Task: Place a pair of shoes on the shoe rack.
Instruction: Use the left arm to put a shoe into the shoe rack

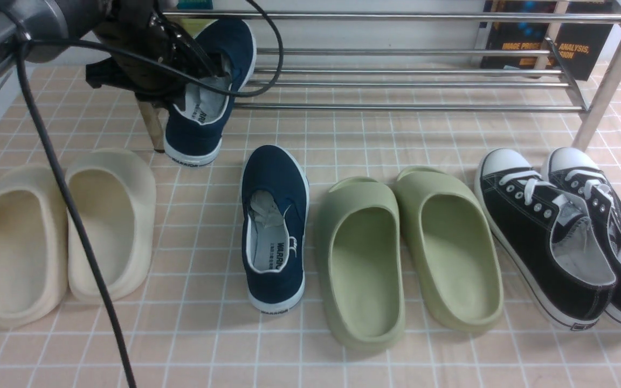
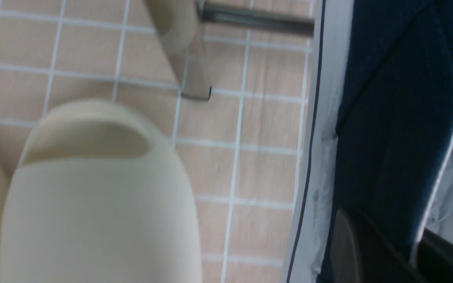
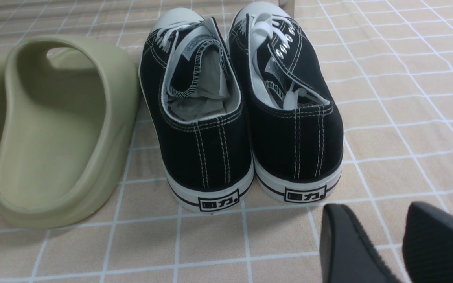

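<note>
Lettering "WARRIOR" on both navy shoes (image 1: 274, 226) — left gripper (image 1: 204, 68) grasps the raised shoe (image 1: 202, 126); right gripper (image 3: 397, 255) gapes, fingers parted.

I had one navy slip-on sneaker (image 1: 208, 91) tipped up steeply at the left end of the shoe rack (image 1: 397, 70). Its toe was high by the lower bars and its white-soled heel low, with WARRIOR on it and the white lining facing me. Whether the toe touched a bar, I couldn't tell. The second navy sneaker (image 1: 275, 226) sat flat on the tiles, short of the rack, toe pointing toward it. The rack's shiny silver tubes ran wide across the back.
</note>
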Controlling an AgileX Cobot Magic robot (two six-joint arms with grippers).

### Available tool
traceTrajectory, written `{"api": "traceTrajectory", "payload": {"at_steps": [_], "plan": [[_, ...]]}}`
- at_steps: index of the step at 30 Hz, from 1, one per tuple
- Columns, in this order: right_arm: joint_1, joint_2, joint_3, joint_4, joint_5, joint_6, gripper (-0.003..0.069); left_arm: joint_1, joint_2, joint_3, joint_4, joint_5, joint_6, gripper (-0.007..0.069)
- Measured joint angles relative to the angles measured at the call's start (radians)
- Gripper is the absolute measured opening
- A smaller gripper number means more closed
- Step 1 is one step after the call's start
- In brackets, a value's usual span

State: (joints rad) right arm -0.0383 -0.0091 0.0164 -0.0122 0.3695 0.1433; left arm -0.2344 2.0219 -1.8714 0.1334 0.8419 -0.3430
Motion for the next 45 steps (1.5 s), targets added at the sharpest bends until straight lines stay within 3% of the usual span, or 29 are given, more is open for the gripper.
{"api": "traceTrajectory", "payload": {"at_steps": [12,21,24,27,31,36,39,41,45], "plan": [[0.0,0.0,0.0,0.0,0.0,0.0,0.0237,0.0,0.161,-0.147,0.009,-0.169,-0.005,0.0074],[0.0,0.0,0.0,0.0,0.0,0.0,0.0237,0.003,0.189,-0.197,0.032,-0.193,-0.008,0.0276],[0.0,0.0,0.0,0.0,0.0,0.0,0.0237,0.002,0.139,-0.197,0.046,-0.12,-0.008,0.033],[0.0,0.0,0.0,0.0,0.0,0.0,0.0237,0.002,0.058,-0.198,0.104,-0.017,0.021,0.0338],[0.0,0.0,0.0,0.0,0.0,0.0,0.0237,0.002,-0.026,-0.205,0.142,0.148,0.107,0.0289],[0.0,0.0,-0.001,0.0,0.0,0.0,0.0237,0.003,-0.047,-0.131,0.082,0.289,0.185,0.0141],[0.0,0.0,-0.001,0.0,0.0,0.0,0.0237,0.003,-0.043,-0.034,0.006,0.255,0.216,0.0069],[0.0,0.0,-0.001,0.0,0.0,0.0,0.0237,0.003,-0.028,0.073,-0.087,0.148,0.254,0.0011],[0.0,0.0,-0.001,0.0,0.0,0.0,0.0237,0.002,0.012,0.106,-0.157,0.012,0.271,0.0002]]}}
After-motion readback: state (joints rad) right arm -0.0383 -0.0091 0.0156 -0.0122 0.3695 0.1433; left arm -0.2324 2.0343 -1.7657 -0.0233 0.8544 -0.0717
